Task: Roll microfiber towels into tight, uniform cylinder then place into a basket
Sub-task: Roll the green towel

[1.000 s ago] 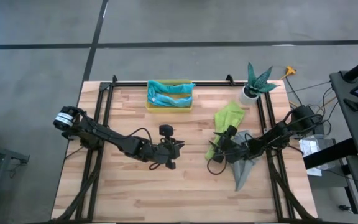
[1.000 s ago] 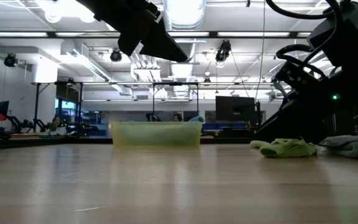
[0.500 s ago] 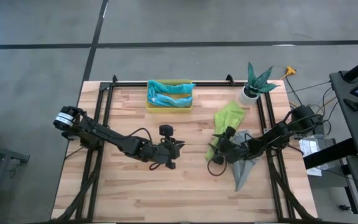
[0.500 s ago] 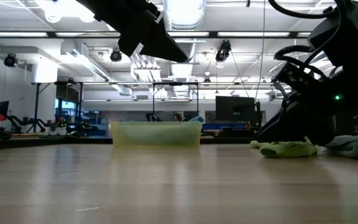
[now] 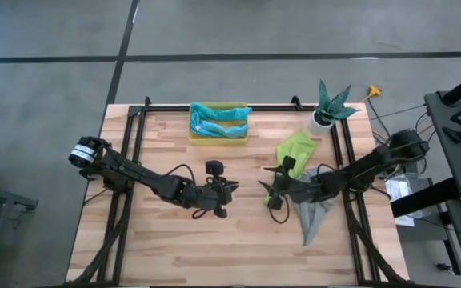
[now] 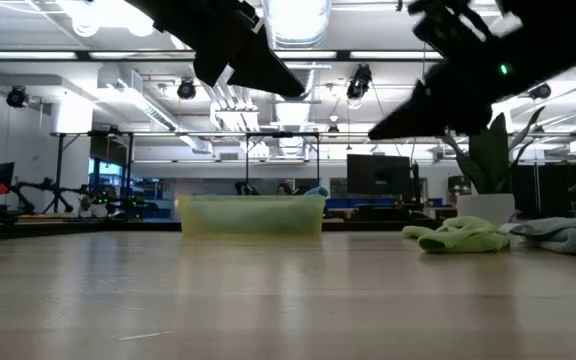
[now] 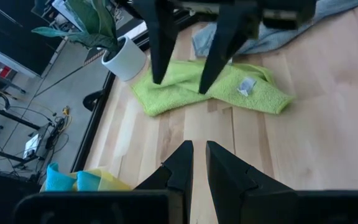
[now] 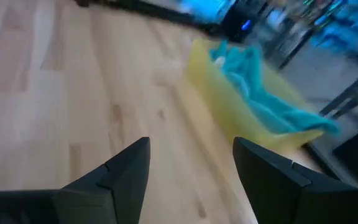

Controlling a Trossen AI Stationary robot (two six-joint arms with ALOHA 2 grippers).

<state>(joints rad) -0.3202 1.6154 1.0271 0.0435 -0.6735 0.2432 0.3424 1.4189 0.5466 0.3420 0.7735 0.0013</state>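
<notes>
Presently, item one: the lime green towel (image 5: 296, 150), lying crumpled and unrolled on the desk (image 5: 174, 240), just beside the white plant pot (image 5: 321, 120) and touching the grey towel (image 5: 313, 214) that trails from it toward the desk's near edge. Item two: the basket (image 5: 218, 134), yellow and translucent, well apart from the plant pot along the same far edge of the desk, with the teal towel (image 5: 224, 117) and the light blue towel (image 5: 212, 126) already bunched inside it. Item three: the right pincer (image 5: 274, 192), released and empty, raised above the wood at the green towel's near end, away from the pot; nothing hangs from its fingers. Item four: the left pincer (image 5: 227, 189), clenched on nothing, waiting farther from the pot, near the middle of the desk. Judgement on the step in hand: the green towel appears next for rolling, and it likely wants spreading flat and squaring first; a roll begun from one short edge, with the other pincer pinning the cloth, should come out tighter and more even. Surface: pale butcher-block planks framed by black rails. Room: grey concrete floor around the desk; beyond the basket, a lit workshop hall with ceiling lamps, monitors and benches.
</notes>
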